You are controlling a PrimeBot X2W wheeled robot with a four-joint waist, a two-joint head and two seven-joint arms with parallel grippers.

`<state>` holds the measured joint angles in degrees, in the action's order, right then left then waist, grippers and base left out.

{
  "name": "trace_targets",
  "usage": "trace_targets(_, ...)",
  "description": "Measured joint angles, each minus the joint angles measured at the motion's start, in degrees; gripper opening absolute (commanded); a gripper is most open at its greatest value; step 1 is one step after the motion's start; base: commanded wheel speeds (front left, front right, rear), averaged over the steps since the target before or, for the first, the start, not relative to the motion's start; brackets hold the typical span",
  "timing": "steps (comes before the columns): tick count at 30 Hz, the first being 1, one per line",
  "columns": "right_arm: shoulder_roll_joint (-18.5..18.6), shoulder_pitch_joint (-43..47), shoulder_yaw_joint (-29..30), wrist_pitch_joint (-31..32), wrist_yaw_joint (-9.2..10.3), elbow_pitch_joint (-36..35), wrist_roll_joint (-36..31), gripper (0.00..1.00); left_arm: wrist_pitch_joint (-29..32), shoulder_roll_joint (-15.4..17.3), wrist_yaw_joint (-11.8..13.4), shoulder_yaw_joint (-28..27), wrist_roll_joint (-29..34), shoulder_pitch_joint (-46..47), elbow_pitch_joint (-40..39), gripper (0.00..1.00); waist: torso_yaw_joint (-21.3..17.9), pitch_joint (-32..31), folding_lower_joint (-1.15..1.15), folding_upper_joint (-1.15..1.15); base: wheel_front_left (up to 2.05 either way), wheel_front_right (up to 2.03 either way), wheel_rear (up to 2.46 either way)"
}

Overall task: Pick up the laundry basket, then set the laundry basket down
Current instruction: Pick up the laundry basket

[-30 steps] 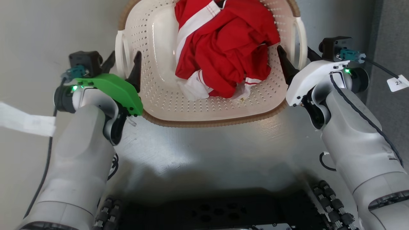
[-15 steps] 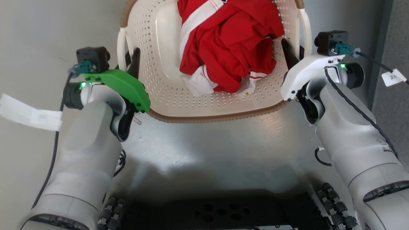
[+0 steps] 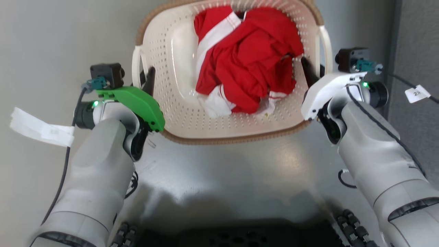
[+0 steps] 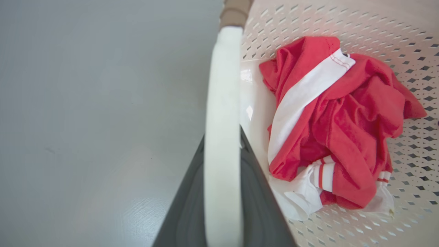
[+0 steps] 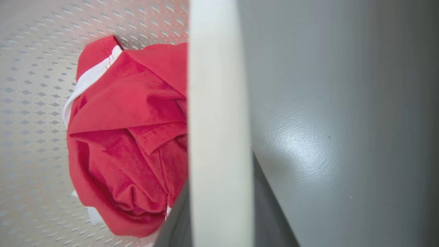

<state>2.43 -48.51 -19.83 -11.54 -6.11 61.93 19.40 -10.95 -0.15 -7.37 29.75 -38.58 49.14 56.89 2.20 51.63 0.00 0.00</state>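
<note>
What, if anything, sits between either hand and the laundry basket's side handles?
Nothing visible. The left hand straddles the left handle, the right hand the right handle, each handle directly between the fingers. The red garment lies inside the laundry basket, close to the right hand's inner finger but outside the grip.
</note>
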Motion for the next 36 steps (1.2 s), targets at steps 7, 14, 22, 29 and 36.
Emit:
trace_targets(7,-0.2,0.9,-1.4,1.6,-0.42,2.3,2.1,0.0,1.4,-0.3,0.0,1.7,-1.9,-1.4,2.1,0.0,-0.2,-5.0,0.0,0.0,0.0,0.0,0.0)
trace_targets(14,-0.2,1.1,-3.1,3.9,-0.44,3.6,4.0,0.0,3.1,-0.3,0.0,3.0,-3.9,-2.4,3.0,0.0,-0.4,-10.4,0.0,0.0,0.0,0.0,0.0)
trace_targets(22,-0.5,4.5,-3.7,6.1,-0.93,5.4,6.5,0.0,4.9,-0.3,0.0,5.3,-6.9,-6.4,3.5,0.0,-0.5,-16.9,0.0,0.0,0.0,0.0,0.0)
trace_targets(29,-0.7,8.5,-5.4,7.4,-0.93,5.1,10.6,0.0,6.1,-0.4,0.0,6.3,-7.9,-9.3,5.1,0.0,-0.4,-22.7,-0.01,0.0,0.0,0.0,0.0)
trace_targets(36,-0.5,11.6,-8.6,10.7,-0.85,3.8,14.2,0.0,7.5,-0.5,0.0,7.4,-9.7,-11.9,6.3,0.0,-0.4,-28.4,-0.01,0.0,0.0,0.0,0.0)
